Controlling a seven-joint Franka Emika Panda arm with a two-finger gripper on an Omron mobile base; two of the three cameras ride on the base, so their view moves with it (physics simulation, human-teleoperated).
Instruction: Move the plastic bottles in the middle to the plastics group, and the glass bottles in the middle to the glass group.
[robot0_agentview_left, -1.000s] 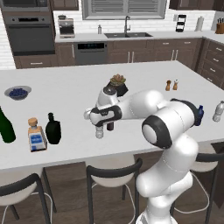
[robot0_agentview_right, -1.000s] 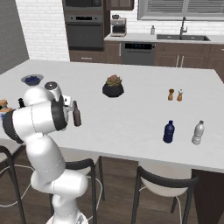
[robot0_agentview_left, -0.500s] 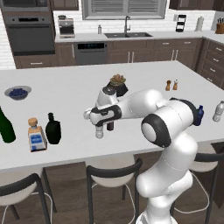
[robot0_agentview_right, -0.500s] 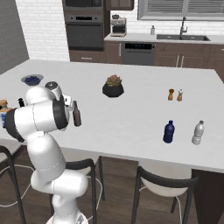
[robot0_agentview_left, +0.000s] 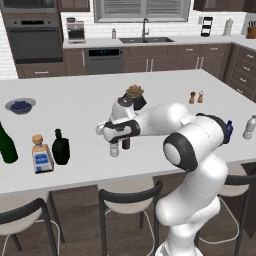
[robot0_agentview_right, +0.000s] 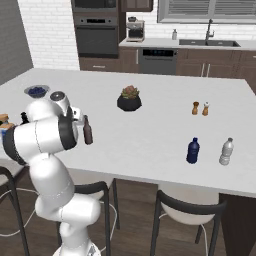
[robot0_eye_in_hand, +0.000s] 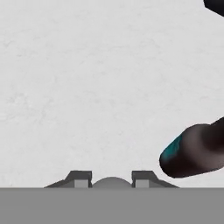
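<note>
White kitchen bench (robot0_agentview_left: 75, 100): glass group left, plastics right, sorted by material. Gripper (robot0_agentview_left: 114, 141) pinches small water bottle (robot0_agentview_left: 114, 148) by its cap, beside brown bottle (robot0_agentview_left: 126, 143), ready for lifting.

A home kitchen: wall oven (robot0_agentview_left: 33, 42), sink faucet (robot0_agentview_left: 145, 27), island counter (robot0_agentview_left: 90, 100).

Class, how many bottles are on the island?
7: green, blue-labelled and black at left; small clear bottle in the gripper, brown beside it; dark blue and clear at right.

Matt white stone counter (robot0_agentview_left: 75, 110), glossy black glass bottle (robot0_agentview_left: 60, 148)
</note>
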